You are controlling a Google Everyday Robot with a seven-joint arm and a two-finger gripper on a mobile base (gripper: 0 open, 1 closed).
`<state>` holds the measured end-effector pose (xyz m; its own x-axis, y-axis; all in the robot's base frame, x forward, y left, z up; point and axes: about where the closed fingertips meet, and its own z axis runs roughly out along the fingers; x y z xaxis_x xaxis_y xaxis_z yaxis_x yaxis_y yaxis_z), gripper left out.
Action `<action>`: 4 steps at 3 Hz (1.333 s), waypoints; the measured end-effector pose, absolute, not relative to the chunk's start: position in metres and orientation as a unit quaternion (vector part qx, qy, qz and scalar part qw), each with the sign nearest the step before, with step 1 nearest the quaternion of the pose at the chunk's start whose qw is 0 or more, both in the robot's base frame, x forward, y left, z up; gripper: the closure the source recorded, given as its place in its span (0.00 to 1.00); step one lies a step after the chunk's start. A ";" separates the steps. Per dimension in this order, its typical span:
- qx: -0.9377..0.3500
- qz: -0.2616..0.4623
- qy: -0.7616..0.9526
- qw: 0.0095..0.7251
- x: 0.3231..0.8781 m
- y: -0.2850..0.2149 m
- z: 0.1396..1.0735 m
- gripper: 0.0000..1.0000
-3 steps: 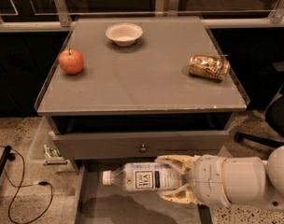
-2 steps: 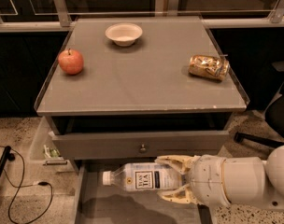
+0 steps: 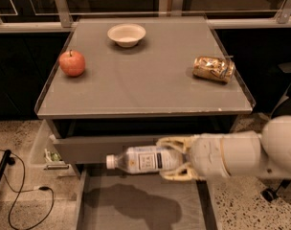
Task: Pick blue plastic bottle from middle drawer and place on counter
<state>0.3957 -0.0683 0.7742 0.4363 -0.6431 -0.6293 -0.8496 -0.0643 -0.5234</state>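
Clenched from above and below, my two cream-coloured fingers (image 3: pixel 172 141) are grasping the small clear plastic bottle (image 3: pixel 143 159) with a white cap and a white-and-blue label. My gripper (image 3: pixel 165 159) is below the front edge of the large flat grey counter (image 3: pixel 145 87), a little to the right of its middle, and my thick white arm (image 3: pixel 241 152) comes in from the right side. The bottle lies horizontal in my grip, with the cap pointing to the left, and it hangs above the wide shallow grey drawer (image 3: pixel 188 214), which is pulled open; a dark shadow lies on the drawer floor under it. On the counter, a round red apple (image 3: pixel 72 63) stands near the left edge, a shallow white bowl (image 3: pixel 127 34) near the back edge, and a shiny golden can near the right edge, all well apart. Behind the back edge runs a glass railing with metal posts (image 3: pixel 63 6). Around the cabinet is a speckled stone floor (image 3: pixel 21 138), and a black cable (image 3: pixel 38 188) lies on it beyond the front left corner.
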 end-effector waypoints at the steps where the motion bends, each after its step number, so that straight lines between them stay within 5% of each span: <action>1: -0.727 0.127 0.498 0.455 0.454 -0.055 0.796 1.00; 4: -0.744 0.152 0.456 0.464 0.497 -0.019 0.852 1.00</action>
<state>0.4969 -0.0189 0.8519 0.5371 -0.5375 -0.6502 -0.8203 -0.1529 -0.5512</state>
